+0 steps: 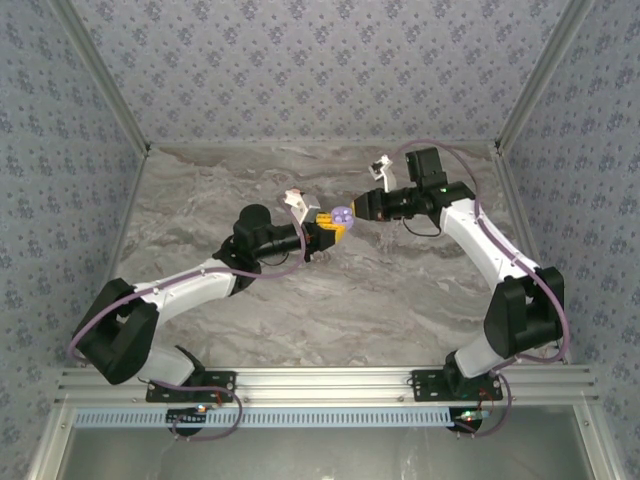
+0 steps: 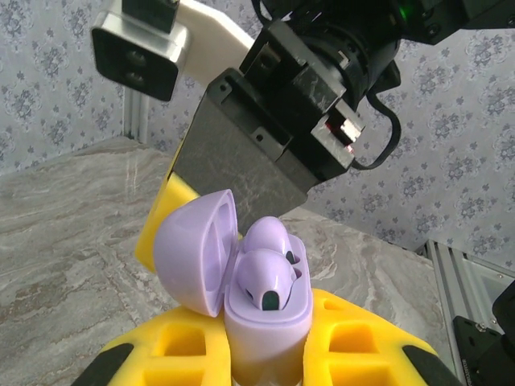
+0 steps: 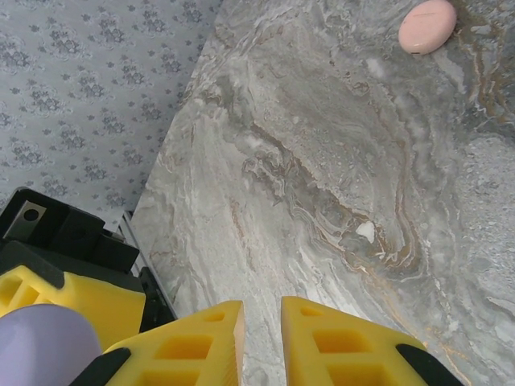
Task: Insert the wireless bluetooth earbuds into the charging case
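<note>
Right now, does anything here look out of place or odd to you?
Mostly it looks orderly. The left gripper holds the lilac charging case upright with its lid open and two earbuds seated inside. One oddity: a salmon-pink disc lies alone on the marble table, far from the work.

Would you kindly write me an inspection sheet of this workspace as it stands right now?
Surface: grey marbled table, no spills seen.
Job's things: lilac charging case with its lid open; two lilac earbuds sit in it.
Clutter: a salmon-pink disc lies on the table; a small white speck lies near mid-table.
Grippers: left gripper is shut on the charging case and holds it above the table; right gripper has its yellow fingers nearly together with nothing between them, close beside the case.
Cables: purple cables run along both arms; none is seen snagged.
Surroundings: floral-patterned walls; aluminium rail at the near edge.
</note>
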{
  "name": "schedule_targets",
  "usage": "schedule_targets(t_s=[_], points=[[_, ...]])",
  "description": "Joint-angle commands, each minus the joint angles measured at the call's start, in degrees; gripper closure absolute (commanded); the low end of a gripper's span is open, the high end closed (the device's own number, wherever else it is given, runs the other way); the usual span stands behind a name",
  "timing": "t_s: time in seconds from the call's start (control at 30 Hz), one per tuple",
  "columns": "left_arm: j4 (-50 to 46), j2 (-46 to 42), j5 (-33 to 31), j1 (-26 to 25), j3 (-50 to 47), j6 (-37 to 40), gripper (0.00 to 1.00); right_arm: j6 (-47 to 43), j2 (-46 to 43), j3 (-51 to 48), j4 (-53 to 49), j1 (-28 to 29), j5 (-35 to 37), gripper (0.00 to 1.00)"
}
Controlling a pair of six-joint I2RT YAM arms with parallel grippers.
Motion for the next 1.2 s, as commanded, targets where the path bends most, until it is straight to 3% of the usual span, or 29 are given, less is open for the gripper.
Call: schedule_targets(t_s=[0.0, 0.63, 1.17], points=[[2.99, -1.48, 2.21, -0.50, 2.00, -0.50, 0.88, -1.58, 0.52, 0.58, -0.98, 0.58, -2.12, 0.80], [2.40, -1.13, 1.13, -0.52, 0.70, -0.19, 0.88, -2.28, -1.83, 0.77, 0.92, 1.46, -8.92, 0.80], [2.36, 1.38, -2.03, -0.43, 0.32, -1.94, 0.88, -2.43, -4.22, 0.01, 2.11, 1.06, -9.66, 0.80]])
